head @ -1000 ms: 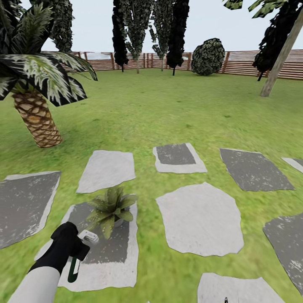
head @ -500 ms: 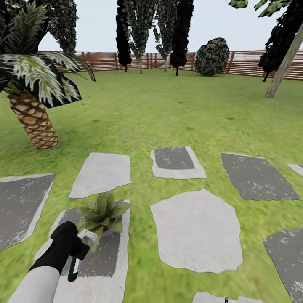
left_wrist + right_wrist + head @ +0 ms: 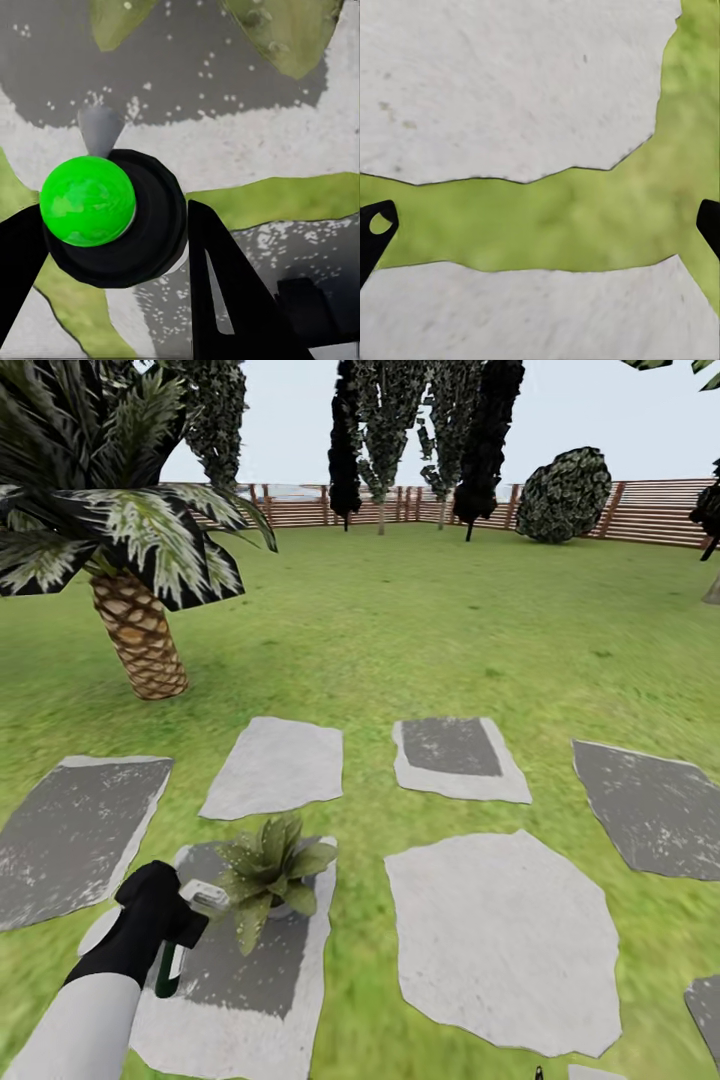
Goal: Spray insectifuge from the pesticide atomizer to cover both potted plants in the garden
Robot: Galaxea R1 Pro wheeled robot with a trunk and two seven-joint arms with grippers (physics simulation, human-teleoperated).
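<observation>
Left gripper [image 3: 178, 925] fingers clamped on pesticide atomizer [image 3: 190, 930]; dark bottle hangs below fingers, whitish spray head just beside potted plant [image 3: 268, 870], pointed toward it. Potted plant sits on grey stepping stone [image 3: 240, 1000], lawn [image 3: 400, 630] around. In left wrist view, atomizer [image 3: 112, 217] seen end-on between black fingers, leaves of plant [image 3: 285, 30] beyond. Right gripper [image 3: 540, 225] fingers spread wide apart, holding nothing, over grass strip between stones. Palm [image 3: 130, 590] well beyond plant; wooden fence [image 3: 650, 515] behind lawn.

The pesticide atomizer [image 3: 190, 930] has drawn closer to the potted plant [image 3: 268, 872].
</observation>
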